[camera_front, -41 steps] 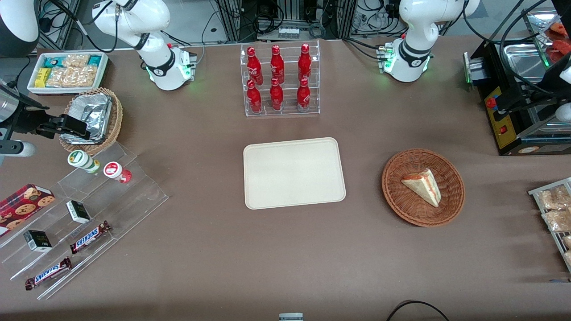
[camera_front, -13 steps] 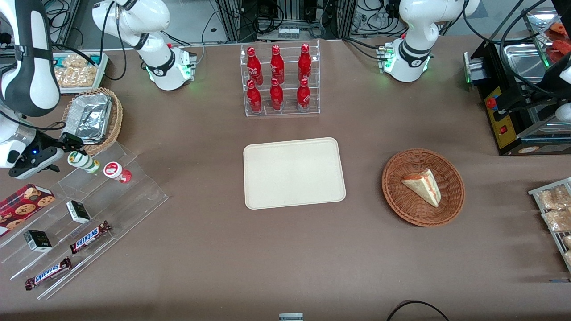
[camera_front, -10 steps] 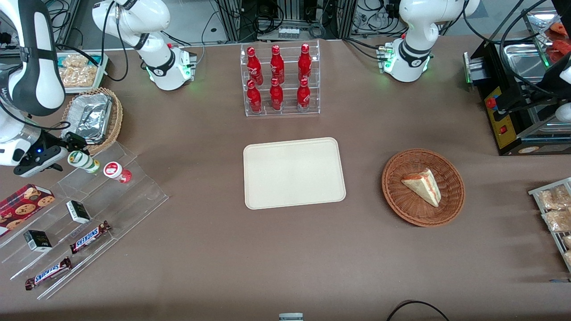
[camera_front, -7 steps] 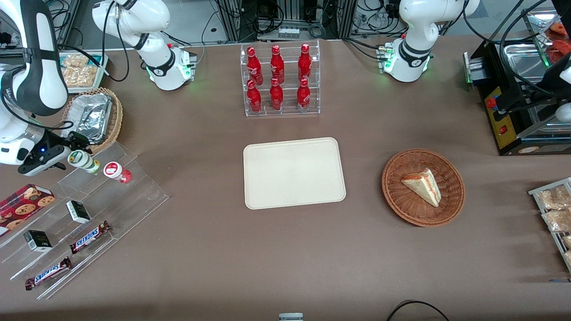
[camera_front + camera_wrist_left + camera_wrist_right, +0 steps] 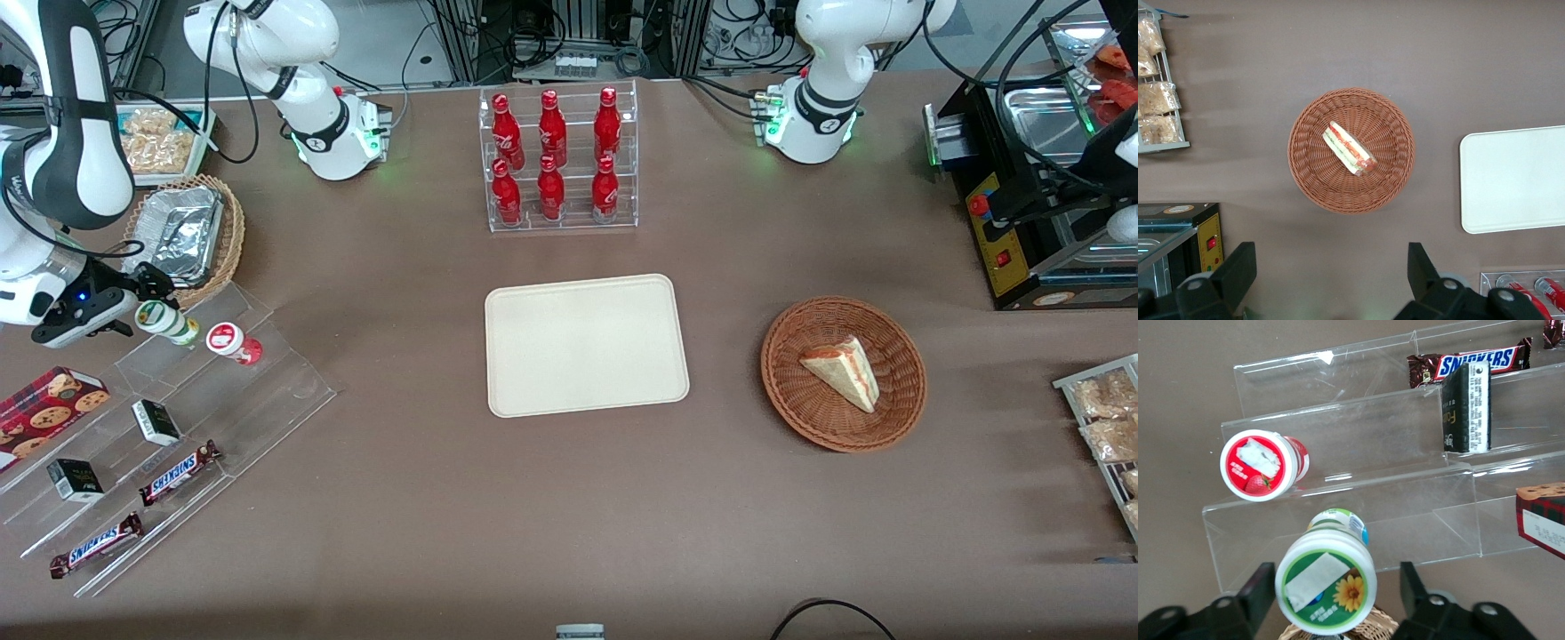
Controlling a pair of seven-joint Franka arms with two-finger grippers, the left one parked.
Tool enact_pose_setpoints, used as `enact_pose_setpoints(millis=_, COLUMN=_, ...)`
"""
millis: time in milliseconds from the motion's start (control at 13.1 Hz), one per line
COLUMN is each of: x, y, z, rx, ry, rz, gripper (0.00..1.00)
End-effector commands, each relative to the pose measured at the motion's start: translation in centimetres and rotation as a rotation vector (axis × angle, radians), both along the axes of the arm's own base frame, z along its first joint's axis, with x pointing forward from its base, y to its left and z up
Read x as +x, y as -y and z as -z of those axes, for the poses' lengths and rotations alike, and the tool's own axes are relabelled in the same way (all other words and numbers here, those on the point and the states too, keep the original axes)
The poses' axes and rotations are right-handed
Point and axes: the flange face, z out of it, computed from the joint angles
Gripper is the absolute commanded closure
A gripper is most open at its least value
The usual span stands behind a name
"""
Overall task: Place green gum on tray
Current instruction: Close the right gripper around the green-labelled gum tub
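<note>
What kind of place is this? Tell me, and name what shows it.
Probably a lab mock-up of a snack shop: red bottles in a rack, Snickers bars on acrylic steps, and a gripper with open jaws around the green gum.

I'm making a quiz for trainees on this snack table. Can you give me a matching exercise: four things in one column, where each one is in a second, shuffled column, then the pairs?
Things
1. small white-and-green gum bottle
2. triangular wrapped sandwich
3. flat cream-beige rectangular tray
4. black two-finger gripper

Places
A. in the round brown wicker basket
B. on the top step of the clear acrylic stand, beside the red-lidded bottle
C. flat on the brown table, nearer the front camera than the rack of red bottles
D. open, a finger on each side of the green gum's lid

Pairs: 1-B, 2-A, 3-C, 4-D
</note>
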Motion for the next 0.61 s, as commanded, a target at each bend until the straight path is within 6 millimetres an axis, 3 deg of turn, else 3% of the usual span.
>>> enact_pose_setpoints(millis=0, x=-0.6, y=-0.1, z=-0.1, rx=0.003, ry=0.022, rz=-0.012, gripper=0.96)
enact_pose_setpoints(millis=305, x=-0.3, y=-0.6, z=-0.8, rx=0.007, ry=0.021, rz=-0.015, gripper=1.00)
enact_pose_setpoints(millis=534, x=1.6, y=-2.0, z=-5.4, rx=0.024, ry=-0.022, rz=-0.038, gripper=1.00)
